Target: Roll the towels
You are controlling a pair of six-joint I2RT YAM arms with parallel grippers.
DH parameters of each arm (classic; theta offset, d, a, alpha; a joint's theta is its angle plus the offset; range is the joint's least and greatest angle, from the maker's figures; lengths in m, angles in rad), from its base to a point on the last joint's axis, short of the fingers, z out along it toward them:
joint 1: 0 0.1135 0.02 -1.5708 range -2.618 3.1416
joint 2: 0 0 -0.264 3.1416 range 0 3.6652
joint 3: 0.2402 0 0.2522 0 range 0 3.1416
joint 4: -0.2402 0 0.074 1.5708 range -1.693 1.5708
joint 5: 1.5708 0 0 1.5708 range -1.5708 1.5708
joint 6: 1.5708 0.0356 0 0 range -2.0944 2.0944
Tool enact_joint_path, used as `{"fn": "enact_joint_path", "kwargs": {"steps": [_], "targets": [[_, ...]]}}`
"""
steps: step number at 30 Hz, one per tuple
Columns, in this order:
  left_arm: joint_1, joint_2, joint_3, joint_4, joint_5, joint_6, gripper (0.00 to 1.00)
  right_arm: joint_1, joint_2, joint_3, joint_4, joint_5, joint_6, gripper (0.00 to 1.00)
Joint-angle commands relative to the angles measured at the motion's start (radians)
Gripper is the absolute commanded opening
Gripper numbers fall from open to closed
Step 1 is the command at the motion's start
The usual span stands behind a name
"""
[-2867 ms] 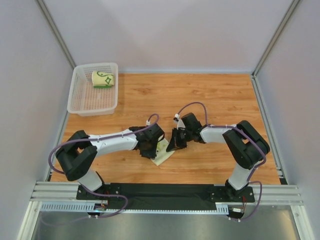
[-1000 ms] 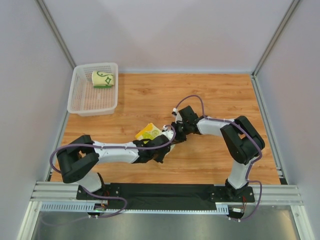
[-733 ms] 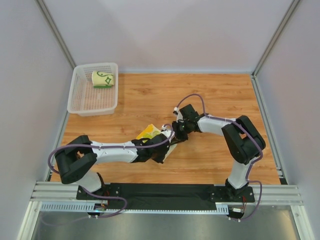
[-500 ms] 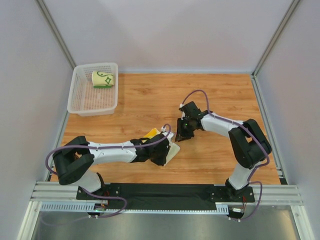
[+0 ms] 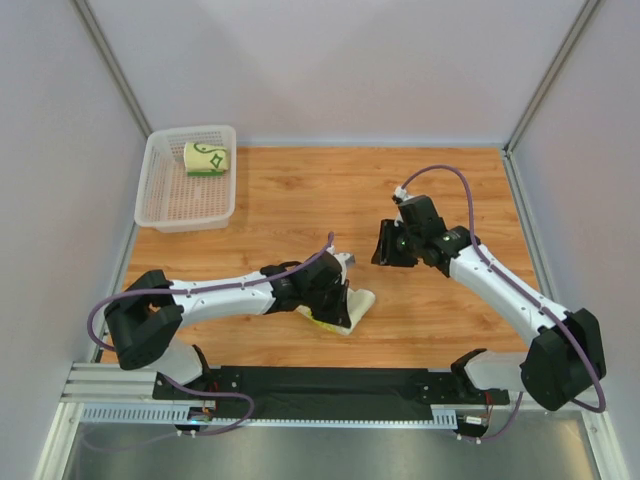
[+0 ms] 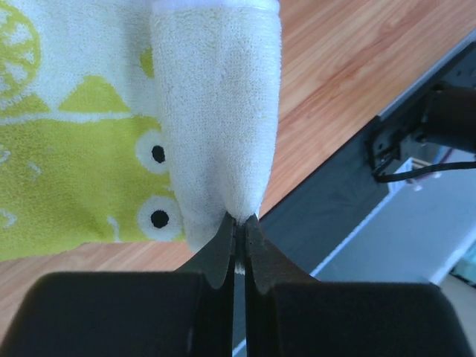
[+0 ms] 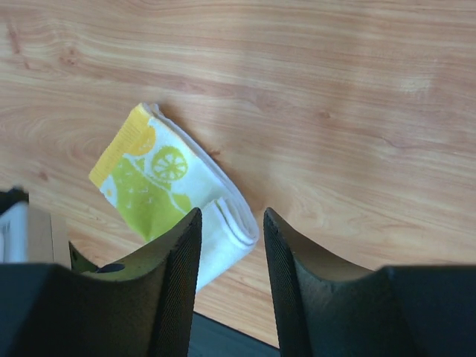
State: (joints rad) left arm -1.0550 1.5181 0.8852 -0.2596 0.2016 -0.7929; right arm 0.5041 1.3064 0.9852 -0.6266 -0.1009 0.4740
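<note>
The cream towel [image 5: 362, 300] with yellow-green blotches and an orange edge lies partly folded on the wood near the front middle. My left gripper [image 5: 338, 306] is shut on a fold of it; in the left wrist view the fingertips [image 6: 239, 220] pinch the cream fold [image 6: 216, 104]. My right gripper [image 5: 385, 247] hangs open above the table, up and to the right of this towel, with nothing between its fingers. The right wrist view shows the towel [image 7: 160, 182] below its open gripper [image 7: 230, 217]. The other towel [image 5: 207, 158], cream with dark green lines, lies rolled in the basket.
The white mesh basket [image 5: 160, 215] stands at the far left corner of the table. The black base rail [image 5: 330, 385] runs along the near edge, close in front of the held towel. Grey walls close in both sides and the back.
My right gripper has opened, let go of the towel and drawn away up and to the right. The left gripper has pulled the towel toward the near right, still shut on it.
</note>
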Motion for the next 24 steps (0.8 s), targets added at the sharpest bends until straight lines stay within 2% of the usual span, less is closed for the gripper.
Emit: {"fn": "enact_joint_path", "kwargs": {"steps": [1,2,7,11,18,24], "targets": [[0.041,-0.012,-0.006,0.065,0.128,-0.141,0.0,0.001,-0.05,-0.022,-0.036,-0.039,0.006,0.41],[0.059,-0.013,-0.021,0.119,0.143,-0.166,0.0,-0.001,-0.056,-0.025,-0.045,-0.046,0.006,0.41],[0.096,0.01,-0.092,0.186,0.196,-0.249,0.0,-0.001,-0.088,-0.04,-0.05,-0.103,0.009,0.41],[0.144,0.014,-0.182,0.388,0.255,-0.365,0.0,-0.001,-0.101,-0.065,-0.036,-0.135,0.021,0.41],[0.197,-0.01,-0.255,0.424,0.236,-0.454,0.0,-0.001,-0.111,-0.109,0.016,-0.218,0.041,0.41],[0.233,0.031,-0.308,0.465,0.258,-0.477,0.0,0.002,-0.127,-0.242,0.249,-0.476,0.116,0.42]]}}
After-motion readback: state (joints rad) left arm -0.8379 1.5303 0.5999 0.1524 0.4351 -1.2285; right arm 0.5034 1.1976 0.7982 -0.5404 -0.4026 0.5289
